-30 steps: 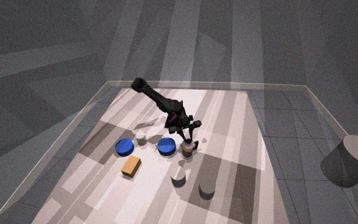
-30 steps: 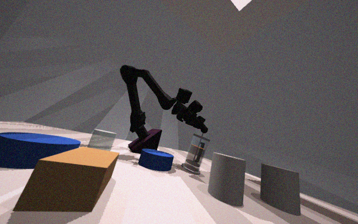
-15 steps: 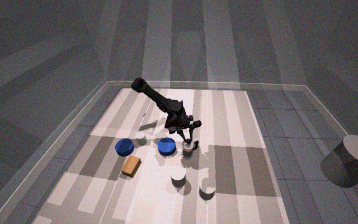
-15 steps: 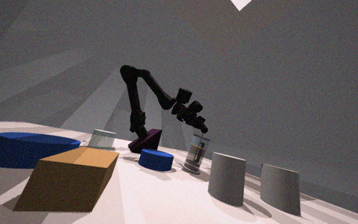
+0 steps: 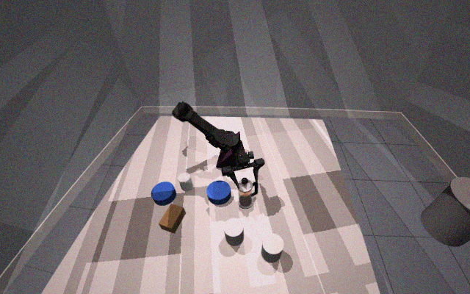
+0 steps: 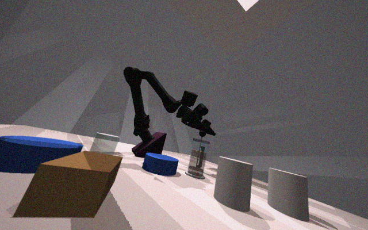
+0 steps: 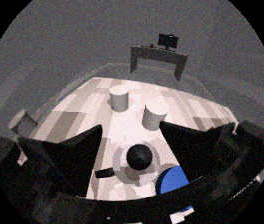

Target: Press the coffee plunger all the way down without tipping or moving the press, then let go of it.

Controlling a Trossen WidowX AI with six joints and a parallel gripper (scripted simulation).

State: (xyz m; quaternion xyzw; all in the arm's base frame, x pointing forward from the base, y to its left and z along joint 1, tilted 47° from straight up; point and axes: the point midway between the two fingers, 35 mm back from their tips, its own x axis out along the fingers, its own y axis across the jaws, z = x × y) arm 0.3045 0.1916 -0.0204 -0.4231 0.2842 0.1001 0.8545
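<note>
1. Top view: the coffee press (image 5: 245, 196) stands upright on the tabletop (image 5: 305, 206), just to the right of a blue disc (image 5: 218, 192). The pincer (image 5: 245, 181) is spread wide, one finger on either side of the plunger knob (image 5: 244, 181), neither touching it. A second blue disc (image 5: 163, 192), an orange block (image 5: 172, 217), a small glass cup (image 5: 184, 180) and two white cylinders (image 5: 233, 230) sit around them.

2. Exterior view: the arm (image 6: 152, 95) reaches down over the press (image 6: 199, 157), and the pincer (image 6: 207, 130) hangs right at the knob (image 6: 202, 134), which sits just above the lid. The press is upright.

3. Wrist view: the knob (image 7: 140, 156) shows as a dark ball in the gap between the two dark fingers, with pale tabletop (image 7: 126, 132) visible on both sides of it. The pincer is released and grips nothing.
</note>
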